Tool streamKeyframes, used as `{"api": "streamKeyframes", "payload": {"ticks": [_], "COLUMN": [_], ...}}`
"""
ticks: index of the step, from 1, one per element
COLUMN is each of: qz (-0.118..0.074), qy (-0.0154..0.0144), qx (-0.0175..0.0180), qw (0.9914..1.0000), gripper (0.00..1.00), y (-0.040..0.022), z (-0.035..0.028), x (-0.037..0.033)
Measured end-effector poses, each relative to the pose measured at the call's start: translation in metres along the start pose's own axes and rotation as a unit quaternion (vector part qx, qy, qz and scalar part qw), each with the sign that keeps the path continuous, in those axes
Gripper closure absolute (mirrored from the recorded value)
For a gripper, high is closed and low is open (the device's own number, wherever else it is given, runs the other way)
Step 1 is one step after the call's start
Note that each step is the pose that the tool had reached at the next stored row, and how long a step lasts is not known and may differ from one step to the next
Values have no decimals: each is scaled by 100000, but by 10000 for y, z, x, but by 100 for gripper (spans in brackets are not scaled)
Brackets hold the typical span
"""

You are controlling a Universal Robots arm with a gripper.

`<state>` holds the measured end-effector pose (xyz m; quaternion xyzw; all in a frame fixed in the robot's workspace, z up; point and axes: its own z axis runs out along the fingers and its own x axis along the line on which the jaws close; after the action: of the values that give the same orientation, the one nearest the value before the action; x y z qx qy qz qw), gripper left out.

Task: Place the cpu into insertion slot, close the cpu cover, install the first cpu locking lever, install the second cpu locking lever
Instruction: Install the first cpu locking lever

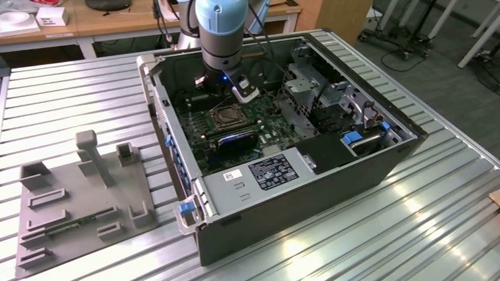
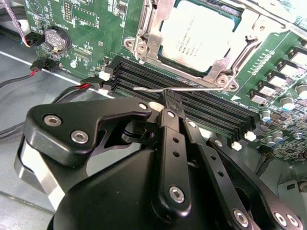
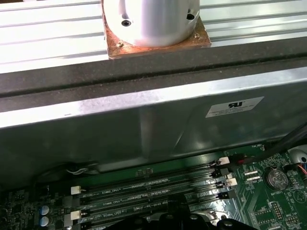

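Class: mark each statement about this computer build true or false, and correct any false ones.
1. The cpu sits in the insertion slot. True.
2. The cpu cover stands open. False: it lies down around the cpu.
3. The gripper hovers outside the computer case. False: it is inside, its fingers together at a thin locking lever.
4. A coin cell sits on the motherboard. True.

Bright room light from above, with strong glare on the metal.
In the exterior view we see white streaks of reflection on the ribbed table, while the inside of the computer case lies in shade; in the second wrist view the cpu shines pale and washed.
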<state>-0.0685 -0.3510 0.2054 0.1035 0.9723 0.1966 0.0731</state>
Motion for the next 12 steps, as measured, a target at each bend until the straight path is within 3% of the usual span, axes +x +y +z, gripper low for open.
{"api": "streamKeyframes", "payload": {"ticks": [12], "qz": [0], "qy": [6], "qx": [1], "qw": [100000], "gripper": [89], "y": [-22], "z": [43], "x": [-1]}}
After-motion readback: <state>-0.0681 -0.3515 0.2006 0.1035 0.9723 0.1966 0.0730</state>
